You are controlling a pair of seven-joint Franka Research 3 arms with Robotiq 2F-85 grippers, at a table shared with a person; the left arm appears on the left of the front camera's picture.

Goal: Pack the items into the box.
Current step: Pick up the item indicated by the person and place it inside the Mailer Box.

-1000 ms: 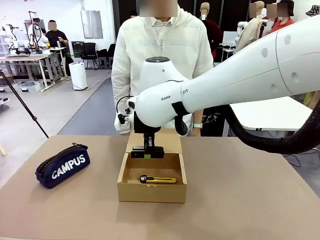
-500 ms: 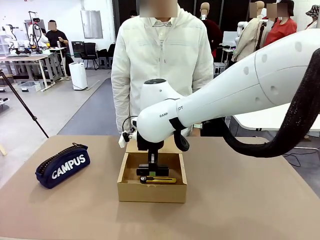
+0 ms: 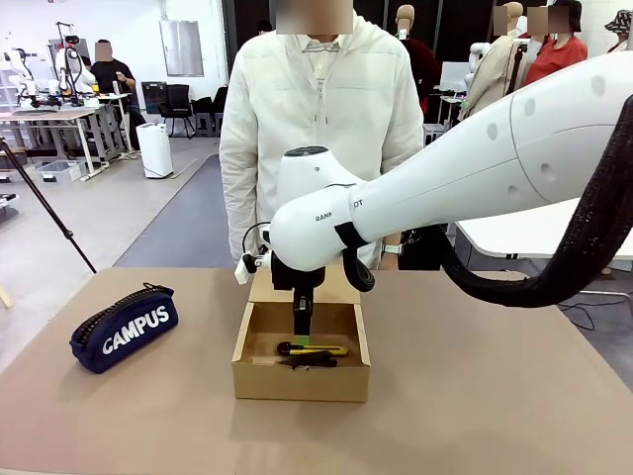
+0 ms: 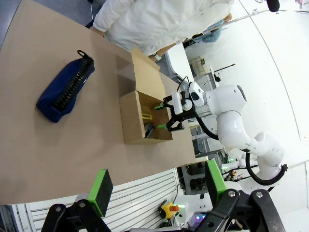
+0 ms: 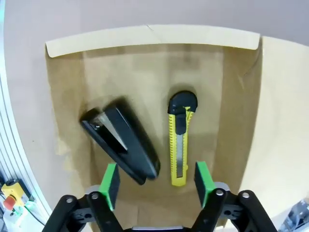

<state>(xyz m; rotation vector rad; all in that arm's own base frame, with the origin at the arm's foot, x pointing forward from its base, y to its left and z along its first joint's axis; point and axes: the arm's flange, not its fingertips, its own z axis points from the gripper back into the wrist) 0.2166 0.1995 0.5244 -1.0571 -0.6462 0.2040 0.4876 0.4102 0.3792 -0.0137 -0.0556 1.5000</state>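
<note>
Looking at what's left, it all hangs on the navy CAMPUS pencil case (image 3: 124, 329). It sits on the bench (image 3: 495, 396) off to the robot's left, well apart from the cardboard box (image 3: 297, 381), with its long axis slanting from near-left to far-right. The right gripper (image 5: 156, 183) hangs inside the box with its jaws apart, clamped on nothing. The black stapler (image 5: 123, 145) and the yellow utility knife (image 5: 178, 145) lie loose on the box floor, side by side. The left gripper (image 4: 158, 186) is up high, wide open and empty. I'd say that arm is nearer the case, which probably needs turning to line up with the box.
</note>
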